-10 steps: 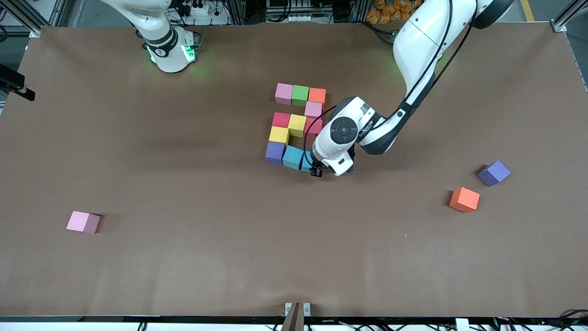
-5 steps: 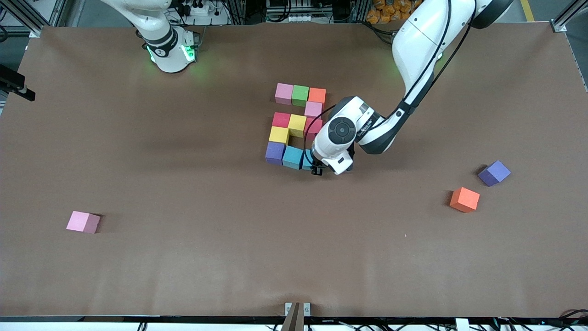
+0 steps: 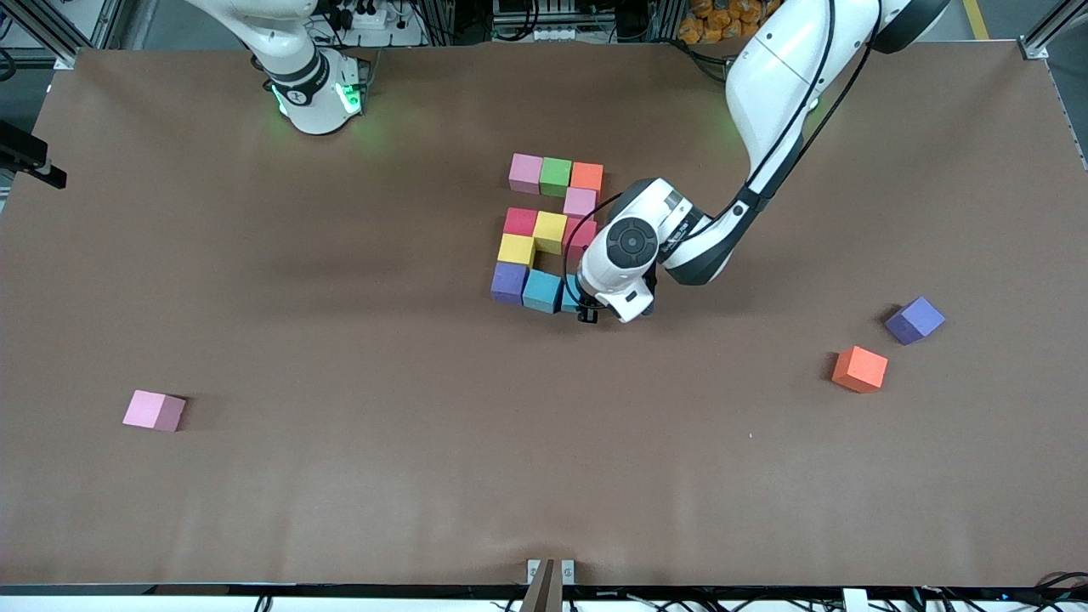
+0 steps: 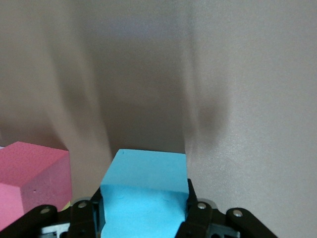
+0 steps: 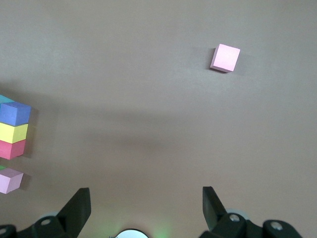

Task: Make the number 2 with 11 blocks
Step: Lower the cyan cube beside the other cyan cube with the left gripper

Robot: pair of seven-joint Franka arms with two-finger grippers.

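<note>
Your left gripper (image 4: 143,218) is clamped on a sky-blue block (image 4: 144,191), one finger (image 4: 88,218) on each side face, and it sits low at the end of the figure's nearest row toward the left arm's end of the table. In the front view the wrist covers most of that cube; only a sliver shows beside the other sky-blue block (image 3: 542,291), which in turn touches the purple block (image 3: 509,282). A red block (image 4: 29,181) stands just beside the held one in the left wrist view.

The number 2 (image 3: 548,234) looks all but formed: pink, green and orange along the row farthest from the front camera, a pink below the orange, red, yellow and red across the middle, a yellow under that, then purple and the two blues. I judge this to be the last placement.

To finish it well, make sure the cube is flat on the table (image 3: 340,476) and flush against its blue neighbour before you let go. Part the fingers gently and lift straight up, so that the foam does not stick to a pad and twist out of line or nudge the red cube.

Your right gripper (image 5: 143,208) waits with its fingers wide apart and empty, high over the right arm's end of the table, looking down on a stray pink block (image 5: 225,58). A loose orange block (image 3: 859,369) and a loose purple one (image 3: 915,320) lie toward the left arm's end; leave all three alone.
</note>
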